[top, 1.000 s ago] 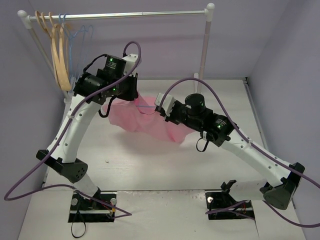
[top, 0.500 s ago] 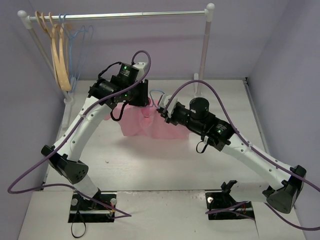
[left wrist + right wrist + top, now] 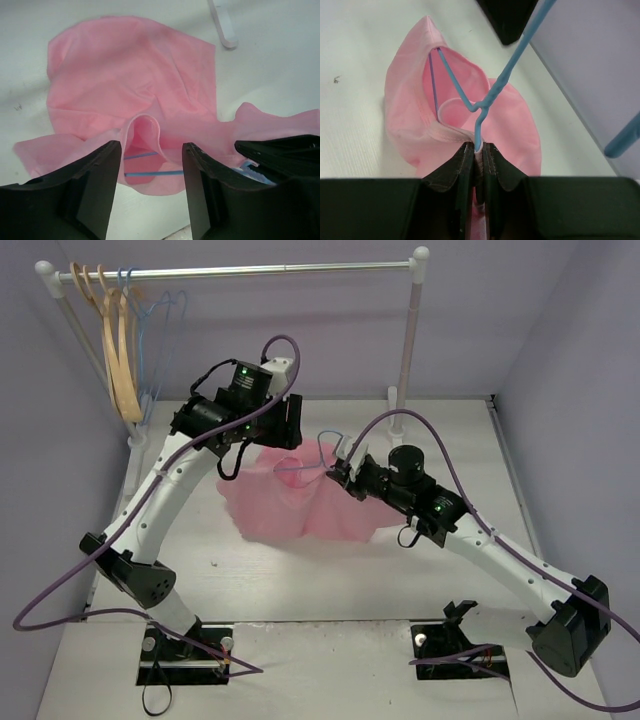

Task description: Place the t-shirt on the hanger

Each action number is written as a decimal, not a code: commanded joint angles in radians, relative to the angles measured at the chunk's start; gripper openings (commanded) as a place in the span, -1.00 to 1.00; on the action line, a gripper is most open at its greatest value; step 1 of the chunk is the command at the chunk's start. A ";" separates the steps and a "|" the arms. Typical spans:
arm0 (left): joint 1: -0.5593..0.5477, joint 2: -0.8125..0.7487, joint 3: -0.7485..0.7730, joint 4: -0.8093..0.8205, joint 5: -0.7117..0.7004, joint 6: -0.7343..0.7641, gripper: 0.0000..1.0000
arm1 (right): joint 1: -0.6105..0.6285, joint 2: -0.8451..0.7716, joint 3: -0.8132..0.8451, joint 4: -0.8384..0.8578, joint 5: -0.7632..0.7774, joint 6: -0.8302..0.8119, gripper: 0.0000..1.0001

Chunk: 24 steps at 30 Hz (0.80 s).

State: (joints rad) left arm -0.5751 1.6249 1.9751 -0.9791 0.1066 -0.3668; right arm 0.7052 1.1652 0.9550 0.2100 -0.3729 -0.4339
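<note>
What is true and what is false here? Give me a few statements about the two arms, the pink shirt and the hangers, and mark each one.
1. The right gripper is clamped on the blue wire hanger. True.
2. The t-shirt hangs from the rail. False: it is down on the table, between the arms.
3. The left gripper has its fingers spread apart. True.
4. The hanger at the shirt is a tan wooden one. False: it is thin light-blue wire; the wooden hangers are on the rail.
5. Part of the hanger's wire lies inside the shirt's neck opening. True.
</note>
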 commanded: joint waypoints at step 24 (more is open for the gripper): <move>0.311 -0.342 -0.467 0.183 0.428 0.747 0.08 | -0.093 -0.018 0.011 0.120 -0.231 0.046 -1.00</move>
State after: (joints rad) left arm -0.2733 1.3556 1.5116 -0.8917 0.4454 0.2462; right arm 0.6147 1.1591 0.9234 0.2497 -0.5591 -0.3927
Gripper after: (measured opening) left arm 0.543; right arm 0.125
